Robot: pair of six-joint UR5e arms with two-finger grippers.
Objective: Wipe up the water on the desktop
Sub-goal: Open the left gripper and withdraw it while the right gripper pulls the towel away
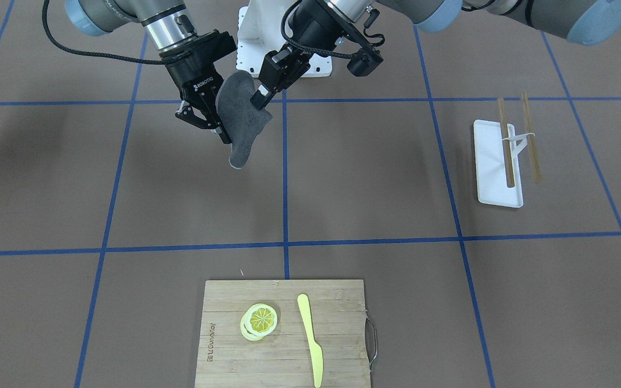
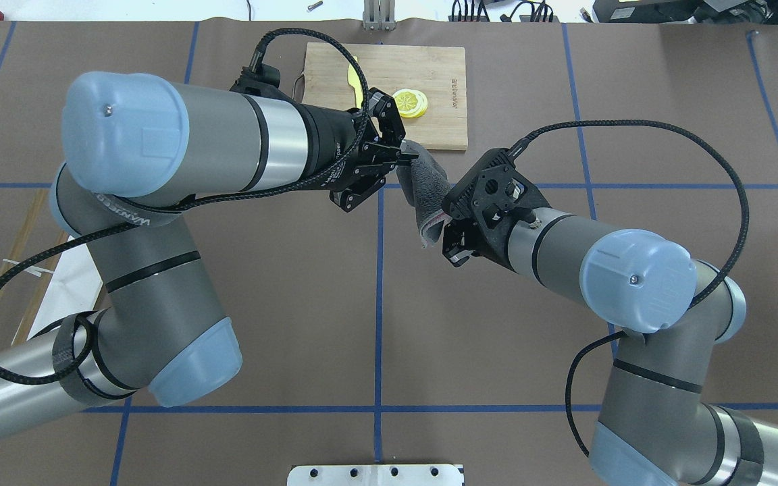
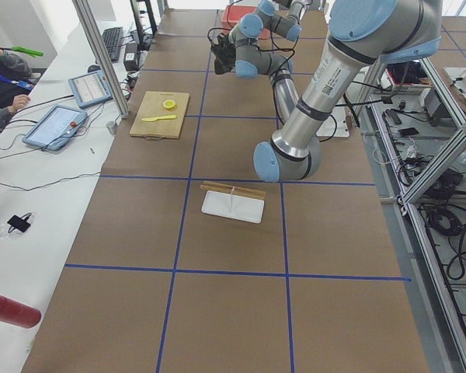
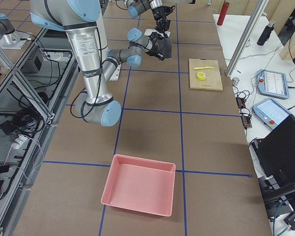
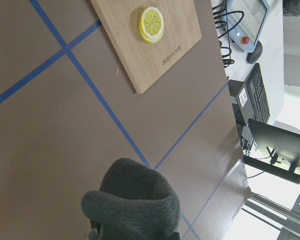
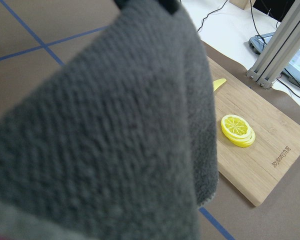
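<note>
A dark grey cloth (image 1: pixel 243 116) hangs in the air between both grippers, above the brown desktop (image 1: pixel 370 178) with its blue tape lines. My left gripper (image 1: pixel 259 101) is shut on the cloth's upper edge; it also shows in the overhead view (image 2: pixel 408 156). My right gripper (image 1: pixel 223 134) is shut on the cloth's other side, lower down, and shows in the overhead view (image 2: pixel 444 233). The cloth (image 6: pixel 115 140) fills the right wrist view and sits at the bottom of the left wrist view (image 5: pixel 135 200). I see no wet patch on the desktop.
A bamboo cutting board (image 1: pixel 224 302) with lemon slices (image 1: pixel 259 320) and a yellow knife (image 1: pixel 310 339) lies at the far edge. A white tray (image 1: pixel 491 172) with chopsticks (image 1: pixel 506 145) lies on my left. A pink bin (image 4: pixel 140 184) stands on my right.
</note>
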